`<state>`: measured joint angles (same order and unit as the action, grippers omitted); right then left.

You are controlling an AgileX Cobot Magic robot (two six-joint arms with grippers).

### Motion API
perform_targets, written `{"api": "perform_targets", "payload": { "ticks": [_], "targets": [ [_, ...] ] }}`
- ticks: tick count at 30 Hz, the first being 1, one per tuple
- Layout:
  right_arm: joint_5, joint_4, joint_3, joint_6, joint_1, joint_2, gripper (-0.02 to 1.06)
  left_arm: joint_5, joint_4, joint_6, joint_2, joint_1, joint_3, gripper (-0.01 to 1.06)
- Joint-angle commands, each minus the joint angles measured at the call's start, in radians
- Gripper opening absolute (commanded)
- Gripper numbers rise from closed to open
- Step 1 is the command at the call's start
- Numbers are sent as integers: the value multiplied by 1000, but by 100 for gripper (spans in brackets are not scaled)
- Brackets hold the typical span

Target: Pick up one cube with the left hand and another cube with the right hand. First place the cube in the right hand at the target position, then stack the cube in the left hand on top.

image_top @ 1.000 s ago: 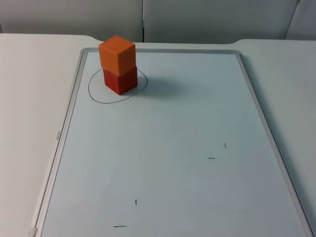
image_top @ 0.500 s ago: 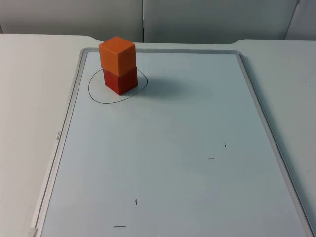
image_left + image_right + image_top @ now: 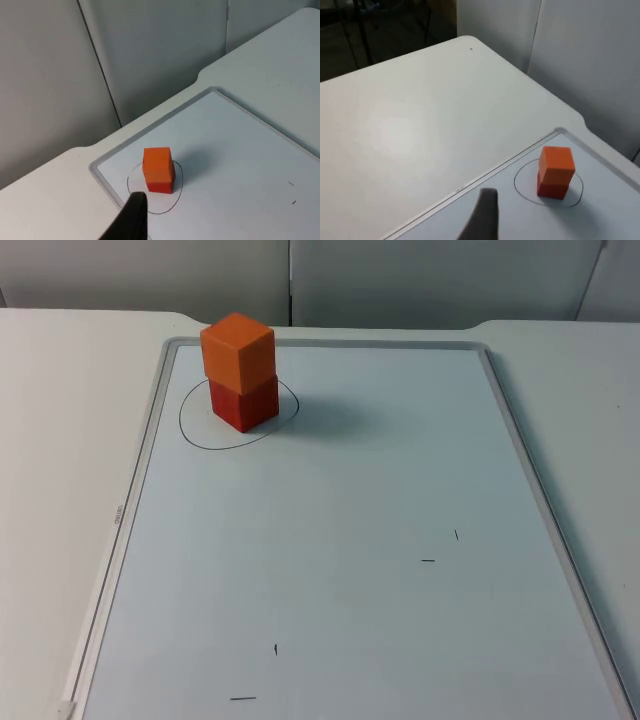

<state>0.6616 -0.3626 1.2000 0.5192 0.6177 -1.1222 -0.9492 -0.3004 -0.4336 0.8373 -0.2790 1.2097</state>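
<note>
Grey partition wall behind, white table (image 3: pixel 60 440), and on it a framed whiteboard (image 3: pixel 340 540) with a pen-drawn circle (image 3: pixel 195 435) near its far left corner. From the top view, you've got the orange cube (image 3: pixel 237 348) sitting squarely on the red cube (image 3: pixel 244 405), the red one inside the circle. Nothing has shifted over the last second: same stack, same spot, and that tells you the task looks finished and the tower is holding.

Over to the left wrist view: the stack stands in its ring, and one dark fingertip of the left gripper (image 3: pixel 131 220) hangs well back from it, holding nothing; spread or closed, you cannot tell.

Right wrist view: same story, the right gripper (image 3: pixel 482 215) hangs apart from the cubes, empty, finger state not readable.
</note>
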Motion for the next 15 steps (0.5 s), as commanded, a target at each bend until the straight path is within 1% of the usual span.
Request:
{"api": "perform_targets", "payload": {
  "ticks": [1,3,5,6,7,10,11,15],
  "targets": [
    [-70,-20,-86,12,1,51,77,46,-4,2,-98,-7,-106,105],
    [-100,-28,-171,15,1,100,77,36,-4,30,-199,-7,-203,105],
    [-107,-31,-190,15,1,114,77,33,-4,35,-224,-7,-225,105],
    [-118,-35,-235,15,1,155,77,21,-2,58,-285,-7,-277,105],
    [-118,-35,-250,15,1,169,77,10,-2,60,-331,-7,-312,105],
    [-118,-35,-321,15,1,251,77,-31,26,78,-431,-7,-387,105],
    [-118,-35,-321,15,1,251,77,-31,26,78,-431,-7,-387,105],
    [-109,-35,-364,15,1,356,77,-96,71,80,-600,-7,-514,105]
  ]
}}
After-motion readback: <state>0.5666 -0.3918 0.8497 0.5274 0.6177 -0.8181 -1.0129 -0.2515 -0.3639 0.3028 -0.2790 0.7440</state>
